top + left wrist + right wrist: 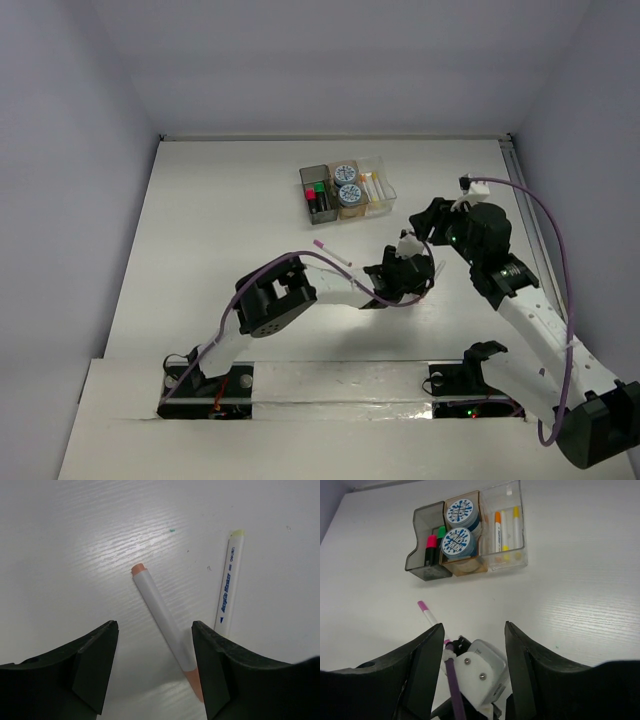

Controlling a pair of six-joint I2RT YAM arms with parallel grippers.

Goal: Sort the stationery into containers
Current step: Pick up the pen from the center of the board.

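Jaws of the left gripper [154, 626] stand spread astride the orange-capped pen [161, 617] on the table [75, 540] at lower centre, seemingly lined up to pinch it; the right gripper [474, 629] hangs spread, empty.

I read, joined in a row: grey bin [420, 562] holding markers [431, 541], amber bin [466, 570] two tape rolls [456, 542], clear bin [492, 500] three pens [505, 527]. Lying loose, flat: orange pen [162, 625], yellow pen [230, 587], pink pen [332, 252].
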